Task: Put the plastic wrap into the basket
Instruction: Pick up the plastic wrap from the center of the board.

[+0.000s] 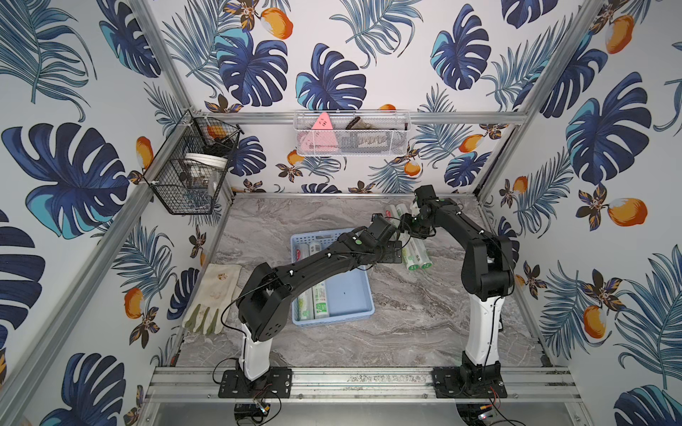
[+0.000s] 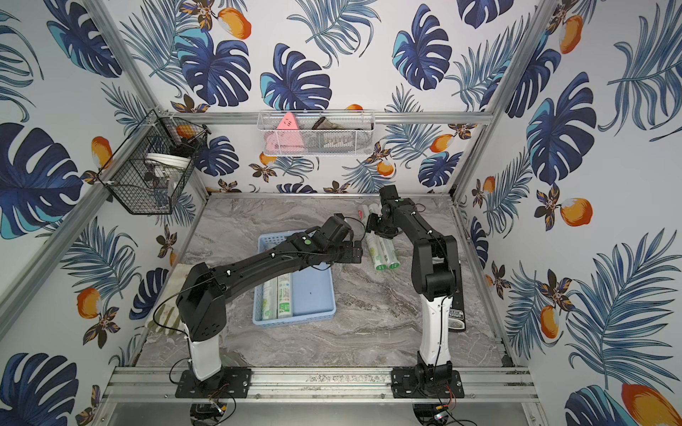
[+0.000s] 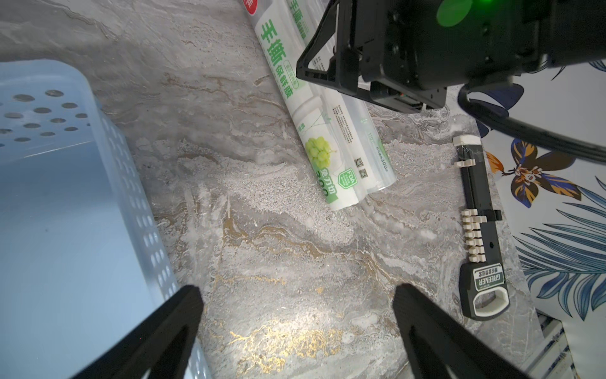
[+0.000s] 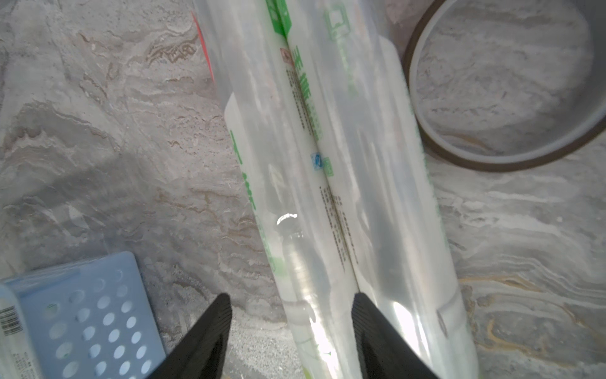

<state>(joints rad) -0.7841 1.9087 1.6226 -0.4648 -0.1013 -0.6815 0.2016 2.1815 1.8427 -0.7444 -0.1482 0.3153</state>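
Two long slim rolls of plastic wrap [image 1: 314, 298], whitish clear wrappers printed green, lie side by side in the shallow light-blue perforated plastic basket [image 1: 350, 295]; two more rolls [image 1: 415, 256] lie touching on the grey marble-patterned tabletop [image 1: 406, 317] just beside it. The right gripper [image 4: 292, 298] straddles one of them, jaws partly open, a gap at one finger. The left gripper [image 3: 295, 290] hovers nearby, spread wide and empty. A brown tape ring [image 4: 492, 162] sits beside the loose rolls.
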